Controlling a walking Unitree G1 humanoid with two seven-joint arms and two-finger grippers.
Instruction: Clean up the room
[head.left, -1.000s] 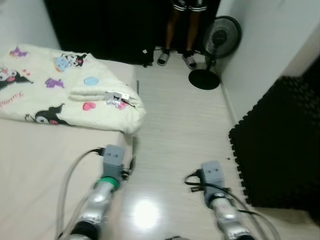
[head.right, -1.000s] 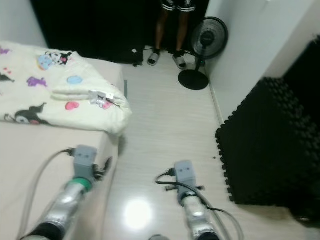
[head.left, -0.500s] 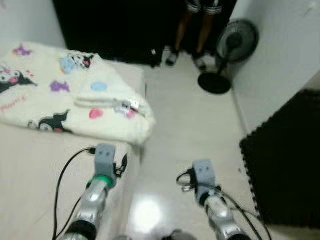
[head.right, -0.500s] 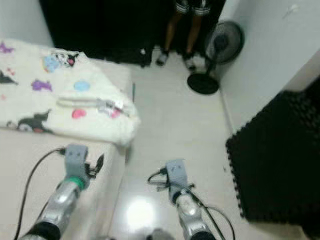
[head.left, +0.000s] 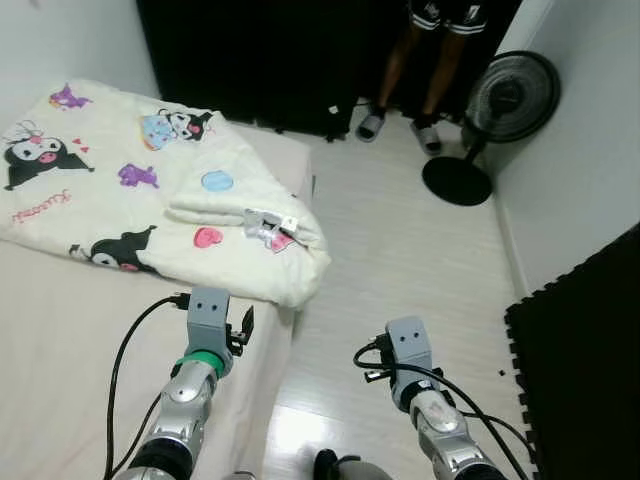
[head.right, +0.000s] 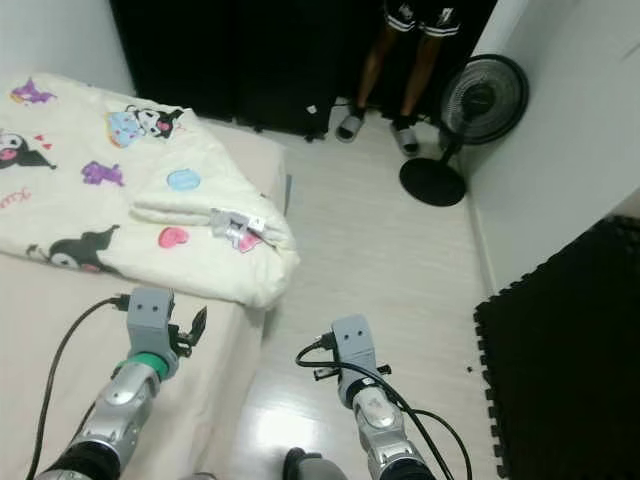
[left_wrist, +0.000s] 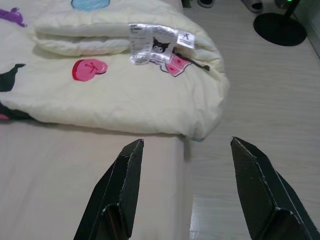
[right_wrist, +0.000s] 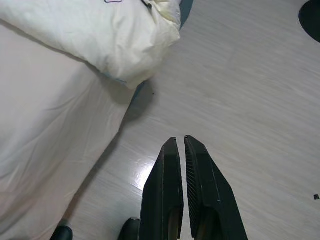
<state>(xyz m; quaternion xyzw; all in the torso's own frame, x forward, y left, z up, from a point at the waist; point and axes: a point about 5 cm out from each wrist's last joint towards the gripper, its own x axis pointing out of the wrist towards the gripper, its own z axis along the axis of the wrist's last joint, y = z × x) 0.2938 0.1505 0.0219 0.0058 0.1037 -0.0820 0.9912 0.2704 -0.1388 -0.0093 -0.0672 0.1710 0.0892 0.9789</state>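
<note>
Your blanket (head.left: 150, 200) lies upper left of the head views, folded w/ a thick rolled edge, cream w/ cartoon prints: black characters, purple shapes, blue oval, pink heart. It sits on the bed (head.left: 60, 340), its right corner hanging over the bed's edge. White & pink tags (left_wrist: 155, 47) rest on the folded edge, seen clearly in the left wrist view, just beside the pink heart.

Left gripper (left_wrist: 187, 195) hangs lower left of centre in the head views, over the bare beige sheet near the bed's edge, just short of the blanket; its fingers (left_wrist: 125, 185) stand wide apart, nothing between them. Right gripper (right_wrist: 181, 190) sits lower centre, over the floor (head.left: 400, 250) beside the bed; its fingers are pressed nearly together, only a thin slit showing, holding nothing.

Floor is pale wood-look planks w/ a bright glare patch at bottom centre. Black standing fan (head.left: 505, 110) is upper right, against the white wall. A person (head.left: 430, 60) stands at top centre-right, legs & slippers visible, in front of a dark curtain. Black foam mat (head.left: 590, 370) fills the lower right. Cables run along both arms.
</note>
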